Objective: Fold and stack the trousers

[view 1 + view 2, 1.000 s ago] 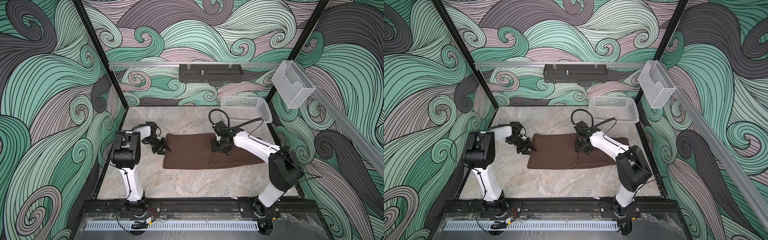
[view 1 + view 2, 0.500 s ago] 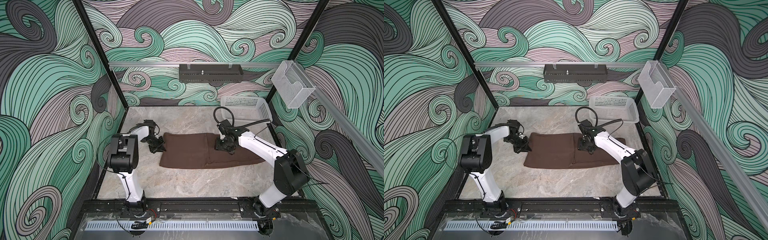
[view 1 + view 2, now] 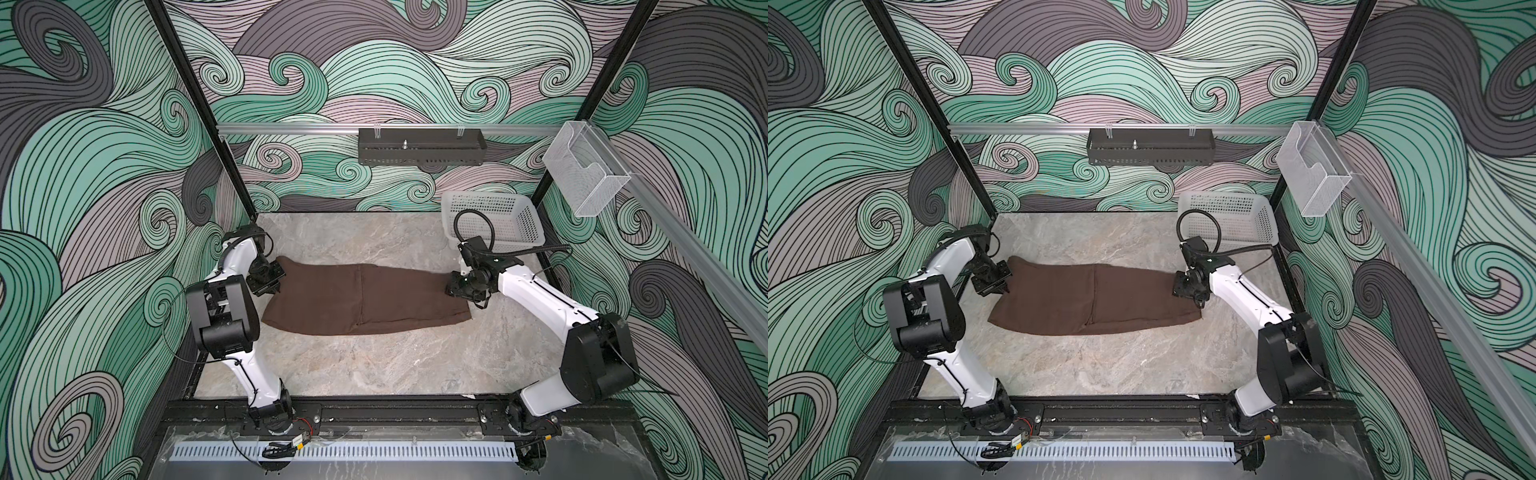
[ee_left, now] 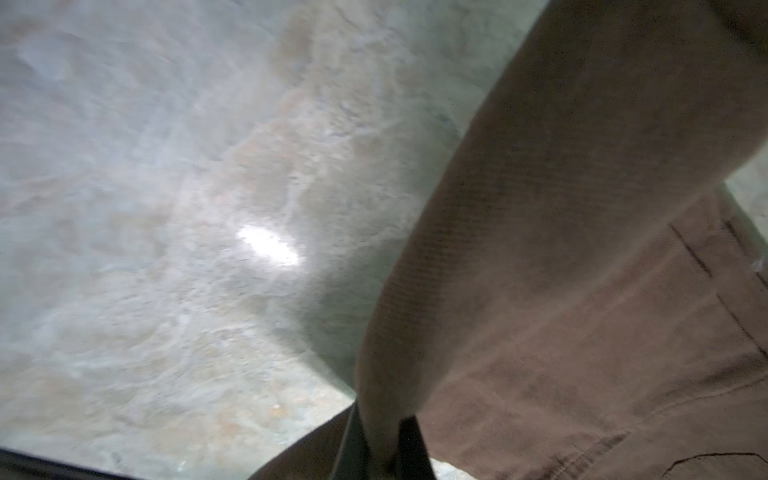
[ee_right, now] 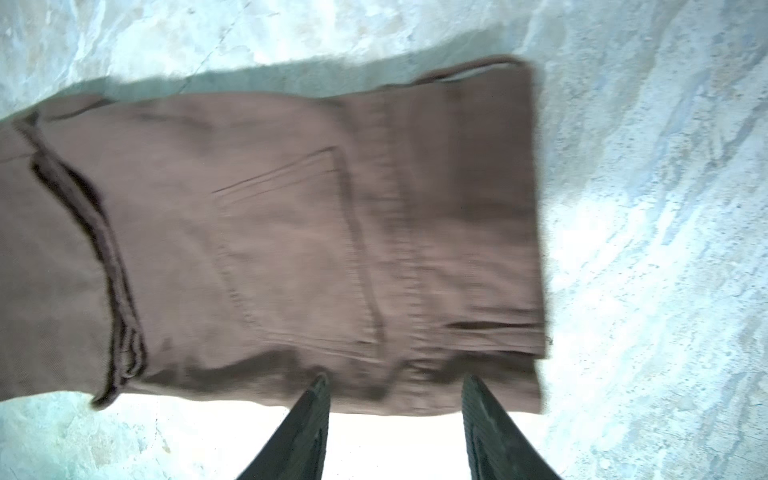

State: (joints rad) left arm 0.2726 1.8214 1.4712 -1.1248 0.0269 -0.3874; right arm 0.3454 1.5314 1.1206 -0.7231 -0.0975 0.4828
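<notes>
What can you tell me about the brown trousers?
The trousers are dark brown, soft, matte cloth, folded into a long flat strip on the marble table. A stitched pocket and seams show. The left gripper pinches one end; the open right gripper hangs over the other.

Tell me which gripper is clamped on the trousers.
The left gripper: its jaws are shut on a fold of the trousers. The right gripper stands open at the other end, gripping nothing.
</notes>
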